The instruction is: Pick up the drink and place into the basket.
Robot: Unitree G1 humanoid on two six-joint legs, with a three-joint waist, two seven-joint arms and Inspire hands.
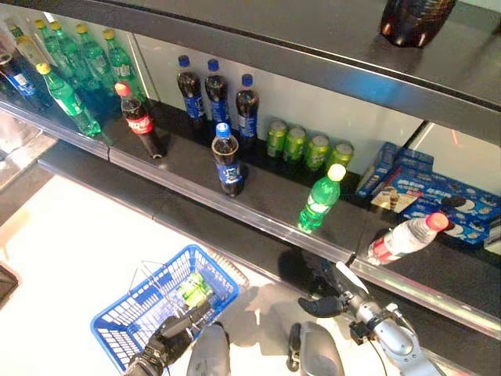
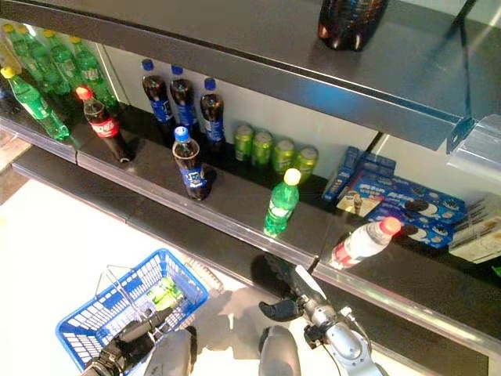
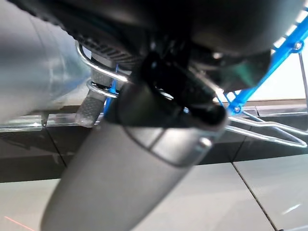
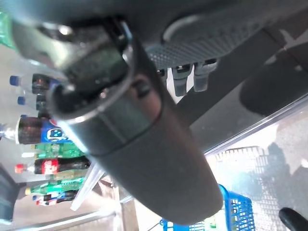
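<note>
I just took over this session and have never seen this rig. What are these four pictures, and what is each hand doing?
The two wide pictures are the humanoid's head cameras, looking down at a store shelf of drinks. The close, dark pictures come from wrist cameras. The left hand is curled round the wire handle of a blue basket, which holds a green drink. The right hand hangs empty, its fingers relaxed, below the shelf edge, under a green bottle with a yellow cap. A clear water bottle stands upright further right.

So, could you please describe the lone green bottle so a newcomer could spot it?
On the dark middle shelf, in front of the green cans, a green bottle stands alone near the front edge. Its pale yellow cap and solitary spot distinguish it.
</note>
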